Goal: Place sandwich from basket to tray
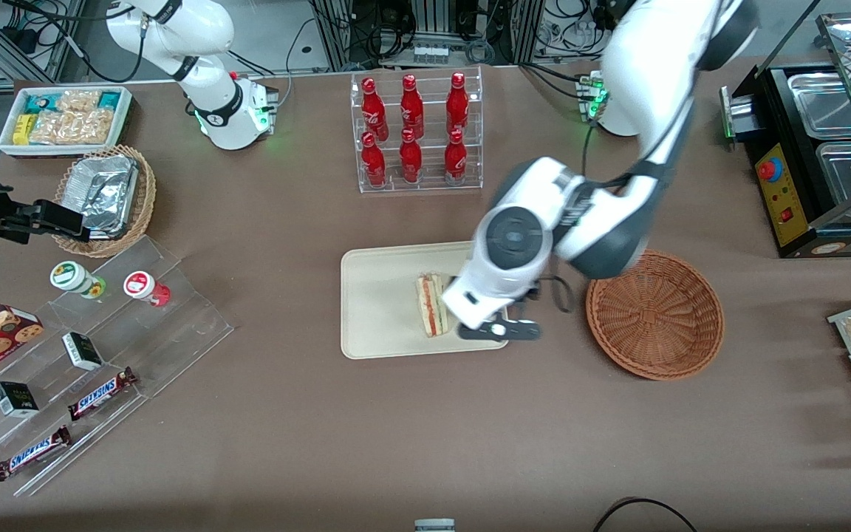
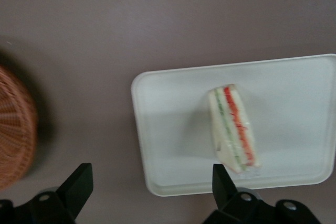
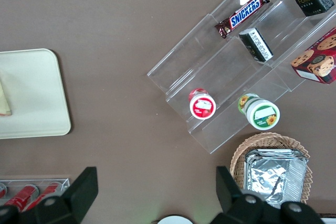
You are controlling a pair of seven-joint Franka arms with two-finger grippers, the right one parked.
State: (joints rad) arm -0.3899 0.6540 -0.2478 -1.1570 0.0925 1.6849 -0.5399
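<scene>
The sandwich (image 1: pixel 431 304) lies on the cream tray (image 1: pixel 377 295), its red and green filling edge facing up. It is a pale wedge (image 2: pixel 233 129) resting inside the tray's rim (image 2: pixel 173 129), and a corner of it shows in the parked arm's wrist view (image 3: pixel 4 100). My gripper (image 1: pixel 499 329) hovers over the tray's edge nearest the basket (image 1: pixel 654 314). It stands open (image 2: pixel 152 174), with nothing between the fingers (image 2: pixel 83 178). The reddish-brown woven basket (image 2: pixel 13 129) sits beside the tray and holds nothing that I can see.
A clear rack of red cola bottles (image 1: pixel 414 133) stands farther from the front camera than the tray. Toward the parked arm's end are a stepped acrylic shelf (image 1: pixel 100 347) with snacks, a tan foil-lined basket (image 1: pixel 104 196) and a white snack bin (image 1: pixel 63 118). A black warmer (image 1: pixel 824 155) stands toward the working arm's end.
</scene>
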